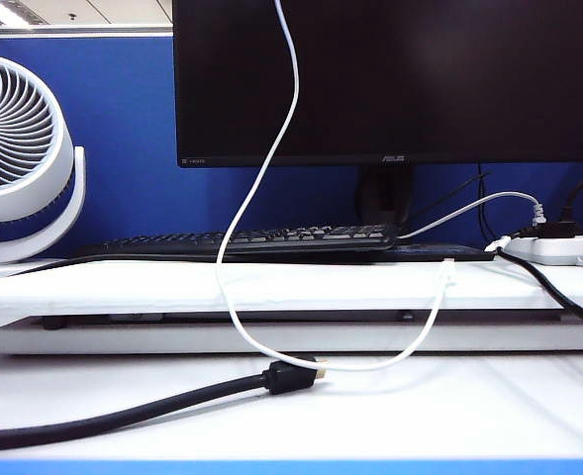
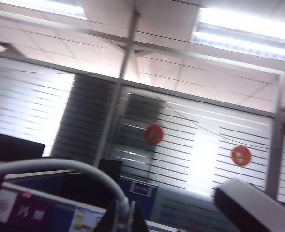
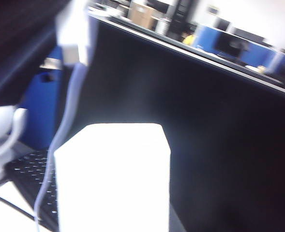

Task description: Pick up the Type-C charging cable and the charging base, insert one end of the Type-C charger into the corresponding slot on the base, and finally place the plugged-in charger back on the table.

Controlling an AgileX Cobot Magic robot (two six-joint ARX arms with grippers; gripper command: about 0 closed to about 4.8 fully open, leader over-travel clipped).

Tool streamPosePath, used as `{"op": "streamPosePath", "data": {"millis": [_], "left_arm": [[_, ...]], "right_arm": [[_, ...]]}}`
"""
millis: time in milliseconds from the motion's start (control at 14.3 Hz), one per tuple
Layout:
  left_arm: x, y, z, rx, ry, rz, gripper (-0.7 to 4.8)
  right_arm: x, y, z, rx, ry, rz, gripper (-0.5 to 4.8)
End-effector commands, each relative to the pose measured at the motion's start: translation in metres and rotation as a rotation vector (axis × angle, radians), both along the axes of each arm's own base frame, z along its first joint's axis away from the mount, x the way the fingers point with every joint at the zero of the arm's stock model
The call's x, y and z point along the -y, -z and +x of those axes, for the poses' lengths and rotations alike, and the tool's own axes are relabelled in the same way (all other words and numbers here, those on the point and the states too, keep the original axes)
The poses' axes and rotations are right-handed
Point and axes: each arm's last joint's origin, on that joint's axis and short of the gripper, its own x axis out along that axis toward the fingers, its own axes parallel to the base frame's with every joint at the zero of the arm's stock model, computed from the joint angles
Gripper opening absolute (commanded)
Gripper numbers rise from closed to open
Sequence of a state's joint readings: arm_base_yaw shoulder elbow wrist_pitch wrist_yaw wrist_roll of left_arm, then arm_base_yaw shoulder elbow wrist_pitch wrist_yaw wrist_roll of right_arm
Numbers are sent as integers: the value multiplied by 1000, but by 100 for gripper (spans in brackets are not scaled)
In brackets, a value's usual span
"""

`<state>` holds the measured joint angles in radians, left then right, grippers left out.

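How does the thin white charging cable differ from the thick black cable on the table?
The Type-C charging cable is thin and white; the black cable is thick. The white one hangs from above the picture and loops down to the table; the black one lies flat. Both cross near the black cable's gold-tipped plug.

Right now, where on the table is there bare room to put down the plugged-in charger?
The table is bare at front right, between the Type-C charging cable loop and the near edge, and on the raised platform left of the cord. The middle is crowded: the black cable crosses beneath the loop. The power strip fills the far right.
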<state>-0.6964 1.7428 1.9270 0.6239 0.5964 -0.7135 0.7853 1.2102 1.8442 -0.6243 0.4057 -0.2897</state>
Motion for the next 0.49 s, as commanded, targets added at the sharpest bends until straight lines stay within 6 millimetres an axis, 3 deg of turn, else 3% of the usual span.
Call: {"op": "streamPosePath", "data": {"millis": [70,491], "left_arm": [[2,3,3,-25,-78,42,-6],[4,7,6,5,-143,92,-6]], "right_arm": [[1,-7,-1,48,13,44,-2],[-11,-3,11,42,14,36,-1]]}}
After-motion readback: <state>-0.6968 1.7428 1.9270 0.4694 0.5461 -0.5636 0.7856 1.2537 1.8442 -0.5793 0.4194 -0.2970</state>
